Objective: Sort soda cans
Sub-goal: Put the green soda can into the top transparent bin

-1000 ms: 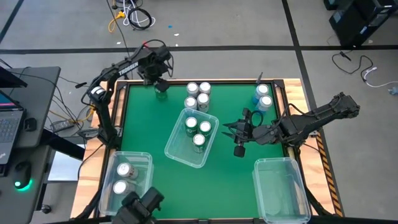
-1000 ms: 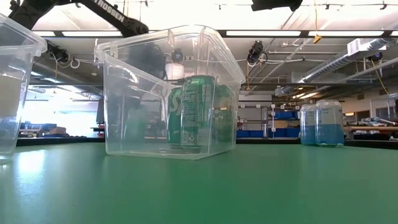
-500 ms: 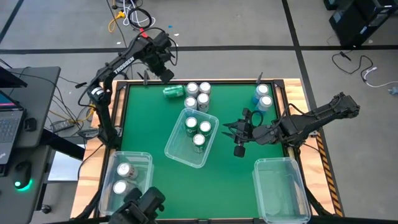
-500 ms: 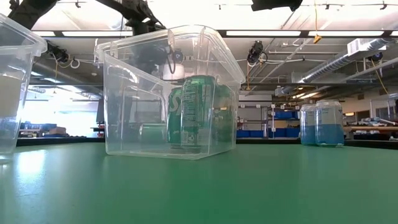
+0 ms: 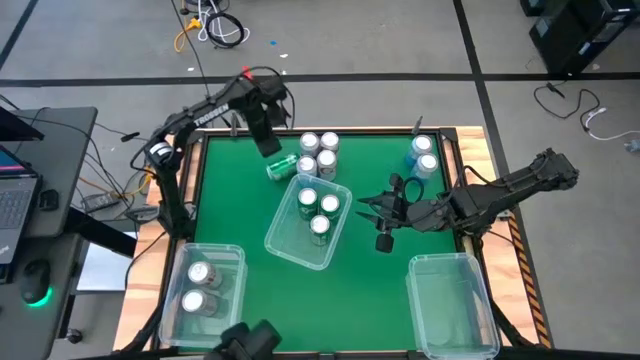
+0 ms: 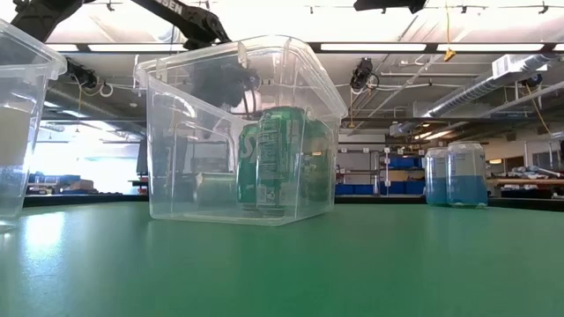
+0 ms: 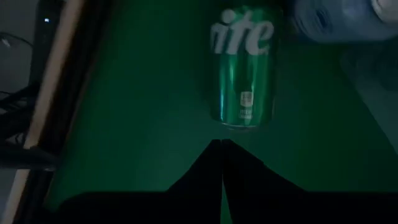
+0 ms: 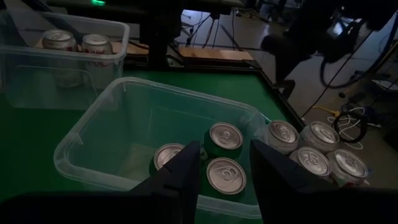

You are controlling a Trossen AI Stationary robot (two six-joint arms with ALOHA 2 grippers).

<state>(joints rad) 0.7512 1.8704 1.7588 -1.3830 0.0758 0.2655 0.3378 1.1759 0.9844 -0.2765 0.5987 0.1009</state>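
A green can (image 5: 281, 166) lies toppled near the bench's far edge; left gripper (image 5: 266, 142) fingers pinched together, right gripper (image 8: 224, 163) fingers spread.

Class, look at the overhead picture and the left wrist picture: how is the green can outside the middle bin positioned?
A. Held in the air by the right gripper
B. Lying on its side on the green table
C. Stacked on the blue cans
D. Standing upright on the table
B: the green can lies on its side on the table, its label sideways, just ahead of the left gripper, whose fingers are shut and not holding it.
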